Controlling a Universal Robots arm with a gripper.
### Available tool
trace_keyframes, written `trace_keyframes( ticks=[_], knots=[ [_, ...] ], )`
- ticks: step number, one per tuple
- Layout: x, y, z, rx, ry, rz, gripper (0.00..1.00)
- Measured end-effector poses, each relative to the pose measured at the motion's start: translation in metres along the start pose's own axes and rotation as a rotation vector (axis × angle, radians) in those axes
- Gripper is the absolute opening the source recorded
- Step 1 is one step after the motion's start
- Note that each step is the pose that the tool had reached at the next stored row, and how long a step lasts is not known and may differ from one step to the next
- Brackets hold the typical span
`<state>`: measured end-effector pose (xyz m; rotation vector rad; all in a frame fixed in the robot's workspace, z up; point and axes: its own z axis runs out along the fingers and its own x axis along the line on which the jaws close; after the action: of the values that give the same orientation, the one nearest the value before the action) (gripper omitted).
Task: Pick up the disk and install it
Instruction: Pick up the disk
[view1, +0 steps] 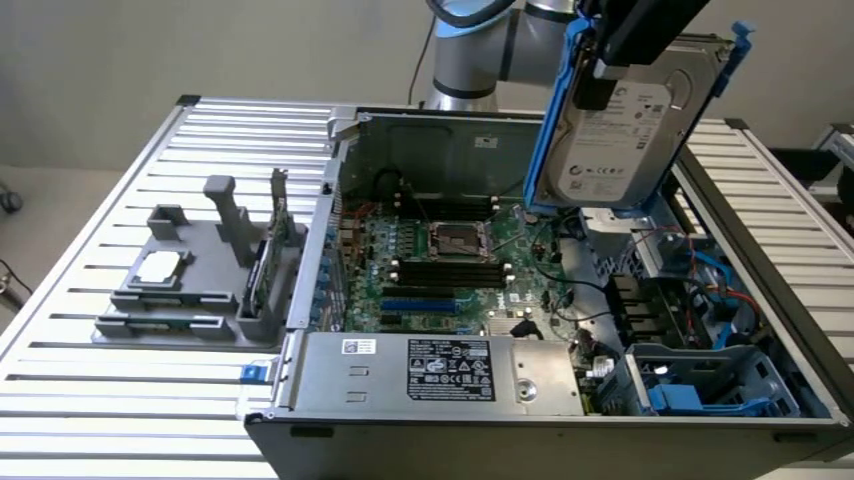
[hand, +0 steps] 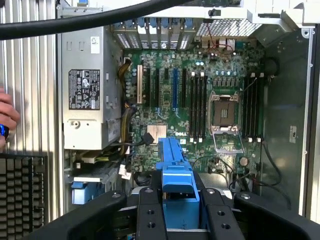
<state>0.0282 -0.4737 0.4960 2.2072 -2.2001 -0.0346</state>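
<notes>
Gripper (view1: 607, 82) clamped on the disk (view1: 625, 135), fingers (hand: 150, 212) pinching its blue carrier from both sides. Disk hangs near upright, label toward the exterior cam, in the air above the open PC case (view1: 454, 145), at its rear on the exterior view's right. Below it: motherboard (view1: 447, 260); grey PSU box (view1: 441, 370) at the front. Grey fixture (view1: 187, 280) w/ small chip (view1: 158, 265) sits on the slatted table (view1: 80, 400), well apart.
</notes>
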Motion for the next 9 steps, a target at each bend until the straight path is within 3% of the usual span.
trace_keyframes(
  ticks=[9],
  knots=[
    [0.025,-0.0119,-0.0004,-0.0014,-0.001,0.0,0.33]
  ],
)
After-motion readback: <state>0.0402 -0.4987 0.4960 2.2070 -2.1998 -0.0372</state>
